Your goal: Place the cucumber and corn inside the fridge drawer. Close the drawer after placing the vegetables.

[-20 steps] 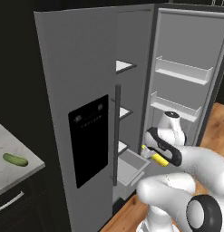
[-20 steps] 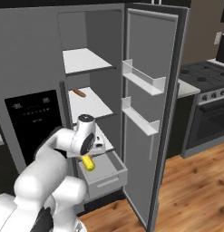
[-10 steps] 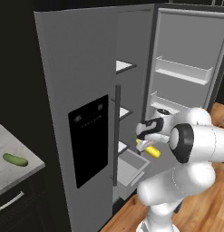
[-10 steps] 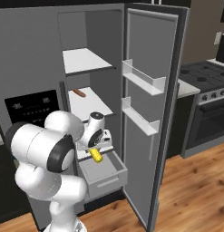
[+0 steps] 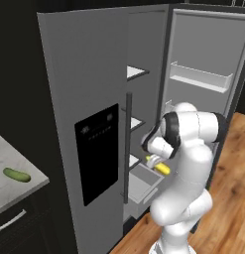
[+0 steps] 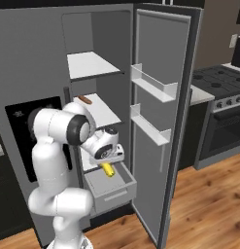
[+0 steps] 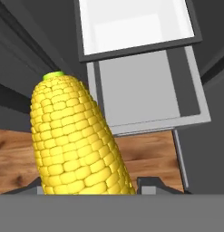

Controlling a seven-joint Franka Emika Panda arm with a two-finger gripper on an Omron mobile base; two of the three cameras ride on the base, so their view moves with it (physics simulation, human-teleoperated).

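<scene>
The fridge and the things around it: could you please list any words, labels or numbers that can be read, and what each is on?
Black dispenser panel on the closed fridge door: faint pale marks near its top, too small and blurred to read.
Corn, fridge drawer, cucumber: no text on any of them.
Nothing else legible.

Wooden plank floor point(image 6: 204, 194), dark walls, grey fridge door point(image 5: 89, 99), black stove point(image 6: 221, 112), pale countertop point(image 5: 10, 183)

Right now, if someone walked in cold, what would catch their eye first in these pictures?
The bright yellow corn first, held in the gripper just above the pulled-out fridge drawer, which looks empty. Then the fridge's tall open door, and the lone green cucumber lying on the counter off to the left.
</scene>
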